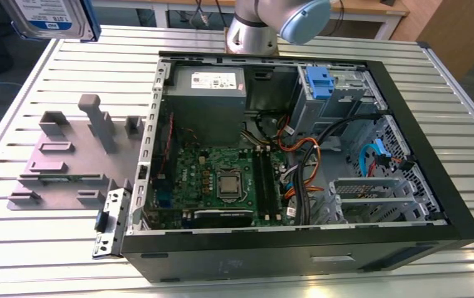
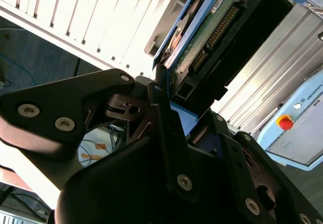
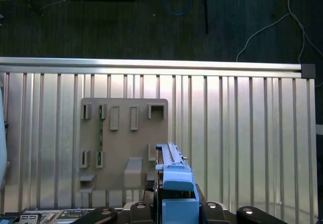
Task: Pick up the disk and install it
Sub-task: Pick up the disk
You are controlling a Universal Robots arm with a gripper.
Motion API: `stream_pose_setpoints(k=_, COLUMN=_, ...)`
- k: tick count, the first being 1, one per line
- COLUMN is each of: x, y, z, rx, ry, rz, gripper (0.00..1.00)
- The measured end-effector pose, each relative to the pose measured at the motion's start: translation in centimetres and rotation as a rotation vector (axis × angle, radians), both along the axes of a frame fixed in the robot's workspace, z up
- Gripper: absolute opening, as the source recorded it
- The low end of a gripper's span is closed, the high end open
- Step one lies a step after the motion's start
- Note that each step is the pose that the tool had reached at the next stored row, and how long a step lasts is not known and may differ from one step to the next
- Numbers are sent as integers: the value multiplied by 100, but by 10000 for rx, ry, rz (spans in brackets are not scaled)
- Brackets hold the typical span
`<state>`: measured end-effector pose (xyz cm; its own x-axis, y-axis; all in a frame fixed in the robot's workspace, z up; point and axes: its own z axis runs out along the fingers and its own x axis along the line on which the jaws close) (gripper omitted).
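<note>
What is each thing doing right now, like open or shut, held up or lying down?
disk: held up in the air, gripped at one end.
gripper: shut on the disk.
computer case: lying on its side on the table, open, with its insides showing.
grey holder plate: flat on the table, with a green strip sitting in its slots.

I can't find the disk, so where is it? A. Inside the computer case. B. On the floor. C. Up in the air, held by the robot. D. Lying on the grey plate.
C: the disk is clamped in the gripper, its fingers shut on it, high above the slatted table, off the grey plate and outside the computer case.
</note>
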<state>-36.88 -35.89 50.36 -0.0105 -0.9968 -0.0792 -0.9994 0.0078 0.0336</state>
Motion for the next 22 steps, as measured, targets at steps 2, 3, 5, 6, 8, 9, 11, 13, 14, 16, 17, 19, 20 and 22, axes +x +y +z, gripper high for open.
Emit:
stream_pose_setpoints(k=2, x=7, y=0, z=0, rx=-1, ry=0, rz=1, gripper=37)
stream_pose_setpoints(k=3, x=10, y=0, z=0, rx=-1, ry=0, rz=0, gripper=37)
stream_pose_setpoints(k=5, x=16, y=0, z=0, rx=0, ry=0, rz=0, gripper=37)
stream_pose_setpoints(k=6, x=19, y=0, z=0, rx=0, ry=0, rz=0, gripper=37)
stream_pose_setpoints(k=8, x=24, y=0, z=0, rx=0, ry=0, rz=0, gripper=37)
stream_pose_setpoints(k=9, x=27, y=0, z=1, rx=-1, ry=1, rz=0, gripper=37)
stream_pose_setpoints(k=11, x=33, y=0, z=0, rx=0, ry=0, rz=1, gripper=37)
stream_pose_setpoints(k=13, x=38, y=0, z=0, rx=0, ry=0, rz=0, gripper=37)
stream_pose_setpoints(k=14, x=41, y=0, z=0, rx=0, ry=0, rz=0, gripper=37)
stream_pose_setpoints(k=16, x=47, y=0, z=0, rx=-1, ry=0, rz=0, gripper=37)
stream_pose_setpoints(k=17, x=50, y=0, z=1, rx=-1, ry=1, rz=0, gripper=37)
stream_pose_setpoints(k=19, x=56, y=0, z=0, rx=0, ry=0, rz=0, gripper=37)
stream_pose_setpoints(k=20, x=59, y=0, z=0, rx=0, ry=0, rz=0, gripper=37)
stream_pose_setpoints(k=22, x=66, y=0, z=0, rx=0, ry=0, rz=0, gripper=37)
